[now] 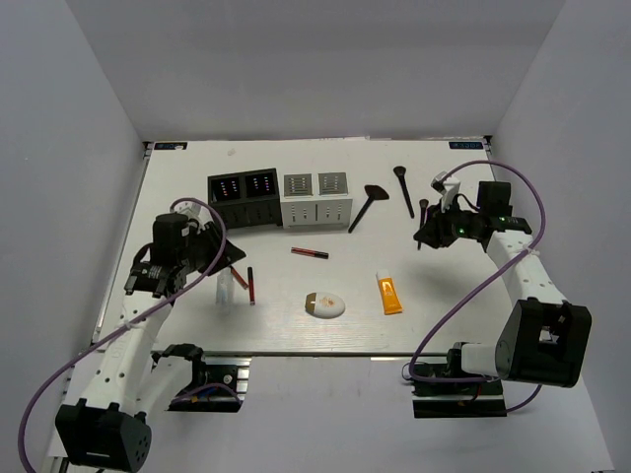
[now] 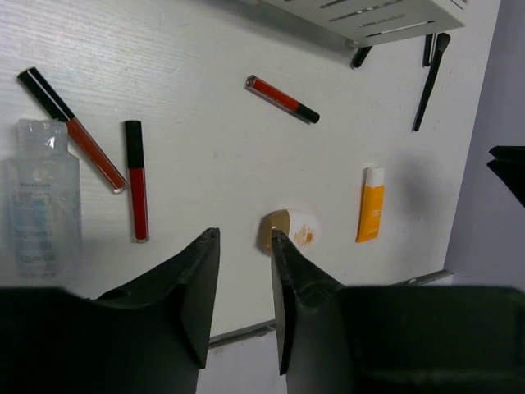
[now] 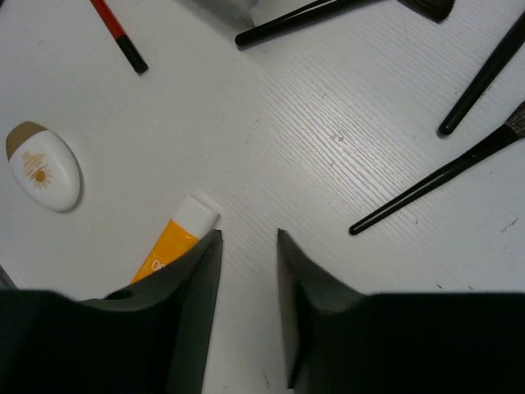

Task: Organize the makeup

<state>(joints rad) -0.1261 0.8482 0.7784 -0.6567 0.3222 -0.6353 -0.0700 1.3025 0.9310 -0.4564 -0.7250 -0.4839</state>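
One white table [image 1: 276, 320], grey walls [image 1: 315, 69]

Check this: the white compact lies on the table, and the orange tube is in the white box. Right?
No. The white compact does lie on the table, but the orange tube is not in the white box; it lies on the table too, as the top view shows.
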